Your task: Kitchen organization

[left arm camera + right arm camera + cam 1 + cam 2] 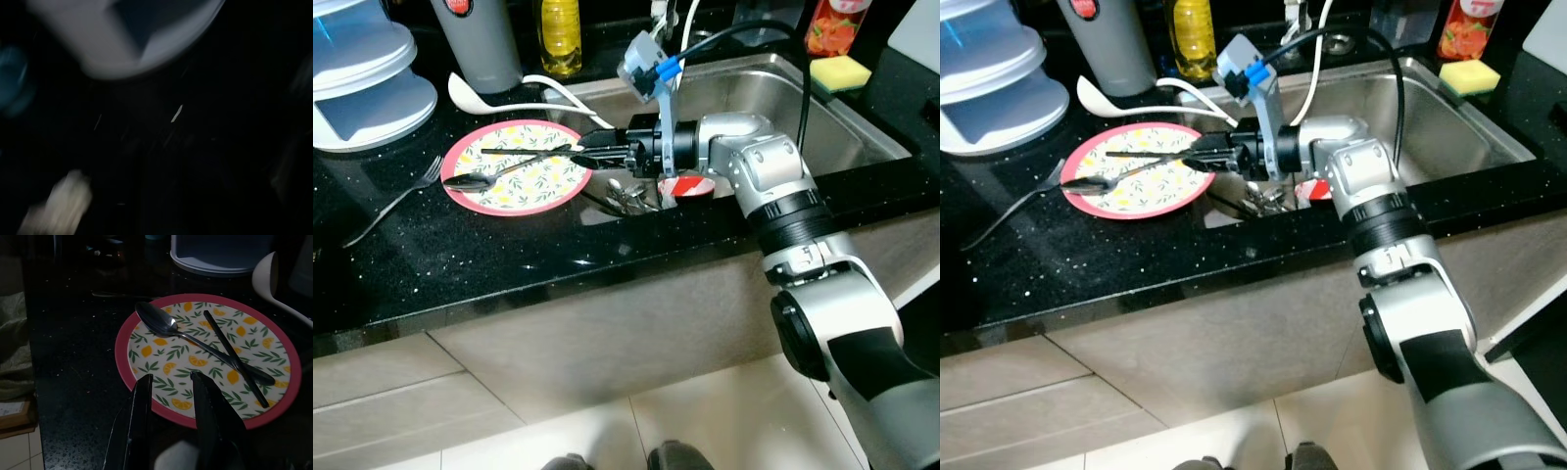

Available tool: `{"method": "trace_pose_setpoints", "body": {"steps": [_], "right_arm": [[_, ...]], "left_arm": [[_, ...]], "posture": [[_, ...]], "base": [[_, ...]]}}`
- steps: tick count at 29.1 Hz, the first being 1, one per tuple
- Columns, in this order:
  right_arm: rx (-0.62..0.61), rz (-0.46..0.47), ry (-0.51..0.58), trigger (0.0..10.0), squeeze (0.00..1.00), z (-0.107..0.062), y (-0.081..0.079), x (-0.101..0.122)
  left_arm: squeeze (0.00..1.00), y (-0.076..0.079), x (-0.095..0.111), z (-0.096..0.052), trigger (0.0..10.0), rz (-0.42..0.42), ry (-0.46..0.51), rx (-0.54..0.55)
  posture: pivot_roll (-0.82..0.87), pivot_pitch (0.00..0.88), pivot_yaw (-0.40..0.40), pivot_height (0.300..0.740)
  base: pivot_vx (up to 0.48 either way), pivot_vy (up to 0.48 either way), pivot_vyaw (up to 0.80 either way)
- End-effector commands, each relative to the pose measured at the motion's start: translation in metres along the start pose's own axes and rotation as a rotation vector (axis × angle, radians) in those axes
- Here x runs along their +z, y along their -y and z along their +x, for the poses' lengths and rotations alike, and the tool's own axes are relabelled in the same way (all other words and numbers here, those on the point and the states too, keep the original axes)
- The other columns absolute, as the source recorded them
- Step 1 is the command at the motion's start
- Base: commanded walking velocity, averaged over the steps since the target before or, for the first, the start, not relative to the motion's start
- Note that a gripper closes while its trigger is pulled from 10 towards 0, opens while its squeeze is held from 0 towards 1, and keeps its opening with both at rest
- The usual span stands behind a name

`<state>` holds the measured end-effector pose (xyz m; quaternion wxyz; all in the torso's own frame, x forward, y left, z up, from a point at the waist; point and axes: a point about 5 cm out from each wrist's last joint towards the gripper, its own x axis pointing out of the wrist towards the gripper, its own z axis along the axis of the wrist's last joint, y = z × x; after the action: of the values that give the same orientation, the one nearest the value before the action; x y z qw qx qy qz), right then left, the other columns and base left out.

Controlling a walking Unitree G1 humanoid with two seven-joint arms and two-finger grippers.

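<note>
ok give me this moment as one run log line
right gripper: open, empty, at plate rim | spoon, chopstick: on plate | left gripper: dark

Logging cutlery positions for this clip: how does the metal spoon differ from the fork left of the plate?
The spoon lies on the lemon-patterned plate, crossed with a black chopstick; the fork lies on the bare black counter, beside the plate's rim. The spoon ends in a rounded bowl, the fork in tines. Both are metal and lie flat, untouched by the right gripper, whose fingers are open.

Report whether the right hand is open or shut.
Open. The right hand hovers at the plate's rim with a clear gap between its empty fingers.
</note>
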<state>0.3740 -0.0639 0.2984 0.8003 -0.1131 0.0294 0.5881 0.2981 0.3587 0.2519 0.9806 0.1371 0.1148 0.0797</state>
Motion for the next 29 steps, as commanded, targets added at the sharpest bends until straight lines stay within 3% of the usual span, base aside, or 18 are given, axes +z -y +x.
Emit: {"method": "trace_pose_setpoints", "body": {"steps": [1,7,8,13,16,21,22,23,27,28,29], "right_arm": [[-0.001,-0.020,-0.009,10.0,0.00,0.000,0.000,0.004],[-0.012,-0.015,-0.012,10.0,0.00,-0.004,0.002,0.001],[-0.013,-0.014,-0.011,10.0,0.00,-0.004,0.002,0.001],[-0.015,-0.013,-0.012,10.0,0.00,-0.004,0.003,0.001],[-0.018,-0.012,-0.016,10.0,0.00,-0.007,0.003,0.000],[-0.024,-0.005,-0.016,10.0,0.00,-0.010,0.003,0.000],[-0.027,-0.001,-0.017,10.0,0.00,-0.010,0.003,-0.001],[-0.029,0.002,-0.019,10.0,0.00,-0.011,0.003,-0.002],[-0.030,0.005,-0.022,10.0,0.00,-0.011,0.003,-0.003],[-0.031,0.007,-0.023,10.0,0.00,-0.012,0.003,-0.003],[-0.033,0.010,-0.026,10.0,0.00,-0.012,0.003,-0.004]], "left_arm": [[1.00,0.011,-0.005,0.004,10.0,-0.047,-0.025,-0.073],[1.00,0.014,0.000,0.005,10.0,-0.108,-0.054,-0.162],[0.00,0.013,-0.003,0.005,10.0,-0.131,-0.080,-0.187],[0.00,0.008,-0.009,0.006,10.0,-0.155,-0.125,-0.230],[0.00,0.002,-0.026,0.010,10.0,-0.109,-0.211,-0.260],[0.00,0.002,-0.028,0.013,10.0,-0.100,-0.230,-0.252],[0.00,0.003,-0.028,0.014,9.4,-0.096,-0.230,-0.254],[0.00,0.004,-0.029,0.015,6.0,-0.094,-0.232,-0.258],[0.00,0.006,-0.029,0.016,6.0,-0.080,-0.239,-0.271],[0.00,0.007,-0.031,0.016,0.5,-0.075,-0.250,-0.280],[0.00,0.010,-0.034,0.017,0.0,-0.073,-0.271,-0.303]], "posture": [[0.02,0.129,0.040,0.740],[0.02,0.127,0.054,0.740],[0.02,0.126,0.055,0.740],[0.02,0.130,0.058,0.740],[0.02,0.143,0.060,0.740],[0.01,0.157,0.063,0.740],[0.01,0.160,0.064,0.740],[0.01,0.164,0.063,0.740],[0.01,0.167,0.064,0.740],[0.00,0.174,0.066,0.740],[0.00,0.177,0.066,0.740]], "base": [[0.000,0.000,0.00],[0.000,0.000,0.00],[0.000,0.000,0.00],[0.000,0.000,0.00],[0.000,0.000,0.00],[0.000,0.000,0.00],[0.000,0.000,0.00],[0.000,0.000,0.00],[0.000,0.000,0.00],[0.000,0.000,0.00],[0.000,0.000,0.00]]}}
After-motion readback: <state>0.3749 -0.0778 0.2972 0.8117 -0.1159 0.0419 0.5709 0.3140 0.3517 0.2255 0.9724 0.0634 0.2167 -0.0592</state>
